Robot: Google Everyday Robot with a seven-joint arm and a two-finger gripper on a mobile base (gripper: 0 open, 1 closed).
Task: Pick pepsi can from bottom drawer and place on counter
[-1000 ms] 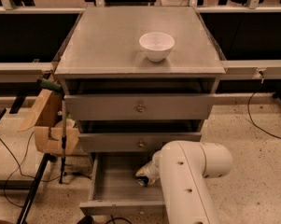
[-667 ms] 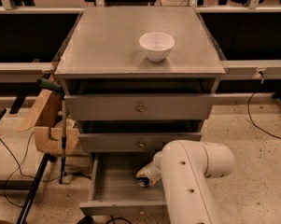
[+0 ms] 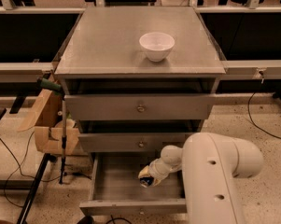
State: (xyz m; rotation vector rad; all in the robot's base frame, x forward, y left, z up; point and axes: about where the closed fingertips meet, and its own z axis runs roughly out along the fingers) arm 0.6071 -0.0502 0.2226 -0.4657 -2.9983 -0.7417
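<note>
the bottom drawer stands pulled out from the grey cabinet, its plain front edge nearest the camera and its grey floor bare on the left half. the robot's thick cream arm comes in from the lower right and bends down into the drawer. the tool sits low inside, right of the drawer's middle and close to the floor. at its tip shows a small dark blue patch – the pepsi can, touching the tool or just beside it and mostly hidden by it. i cannot tell if the tool is apart, together or clamped on the can, nor if the can stands upright or lies down.

above, the two drawers with brass knobs, the upper drawer and the middle drawer, are pushed in. the flat grey surface on top of the cabinet carries a white bowl, right of centre and toward the front edge – well apart from the can below. a cardboard box sits just beside the cabinet's left side, and a dark cable trails over the speckled floor
</note>
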